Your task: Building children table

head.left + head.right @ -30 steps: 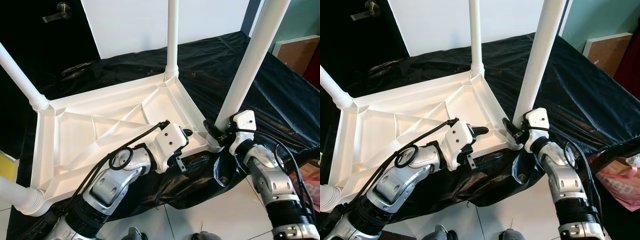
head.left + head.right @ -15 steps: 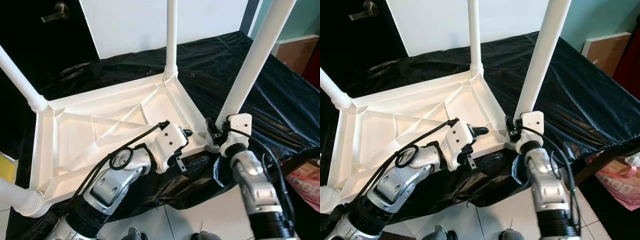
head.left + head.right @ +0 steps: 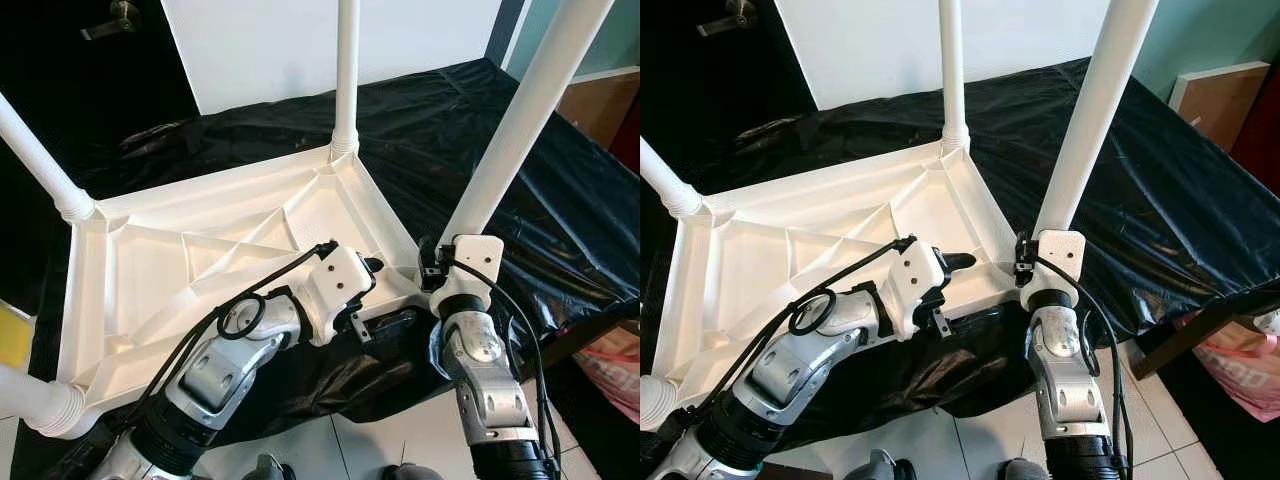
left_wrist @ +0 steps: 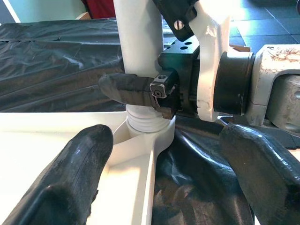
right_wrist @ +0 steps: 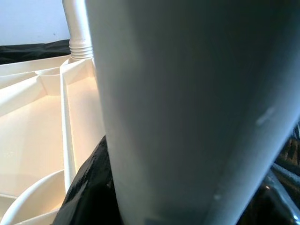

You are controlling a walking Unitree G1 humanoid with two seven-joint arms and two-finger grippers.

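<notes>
Right gripper (image 4: 140, 91) swung in, now clamping near leg (image 3: 520, 125) at its socket. Left gripper (image 4: 164, 168) spread astride tabletop (image 3: 200, 260) rim, upside down on black sheet (image 3: 450, 120). Light, stiff, slick plastic; grip low.

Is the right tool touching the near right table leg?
Touching. In the left wrist view, a black finger of the right tool lies flat against the white leg just above its threaded base.
</notes>
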